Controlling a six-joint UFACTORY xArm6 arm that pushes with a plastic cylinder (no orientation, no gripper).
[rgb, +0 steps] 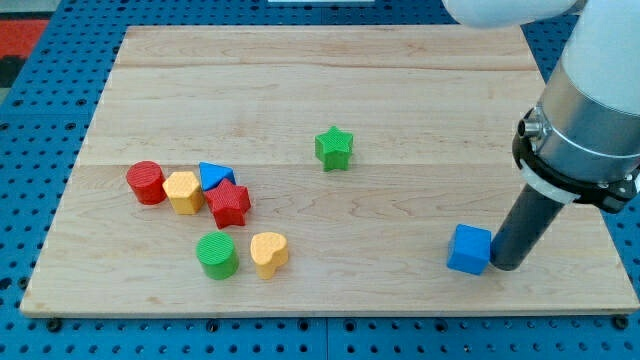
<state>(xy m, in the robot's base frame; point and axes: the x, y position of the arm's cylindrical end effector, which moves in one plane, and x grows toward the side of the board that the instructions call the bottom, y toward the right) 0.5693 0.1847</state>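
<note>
The rod is seen at the view's right, descending from a grey cylindrical arm body (590, 110); my tip (505, 265) is set on the wooden surface (300, 100), just at the right side of the blue cube (469, 249); contact between tip and cube appears to be made, though a hairline gap cannot be ruled out. No fingers are fitted to this arm, so nothing is clasped or released; only the bare rod is presented.

The blue cube is located near the lower right corner of the surface, well apart from all other blocks.

A green star (334, 148) is noted alone near the middle of the surface, slightly toward the view's top.

A cluster is recorded at the view's left: a red cylinder (146, 183) at the far left; a yellow block (183, 192) of rounded, several-sided shape just beside it; a blue triangle (214, 176) behind and to the right of the yellow block; a red star (228, 205) touching or nearly touching both the yellow block and the blue triangle.

Below the cluster, a green cylinder (216, 256) and a yellow heart (268, 253) are observed side by side, the heart to the view's right.

The surface is seated on a blue pegboard (40, 120).
</note>
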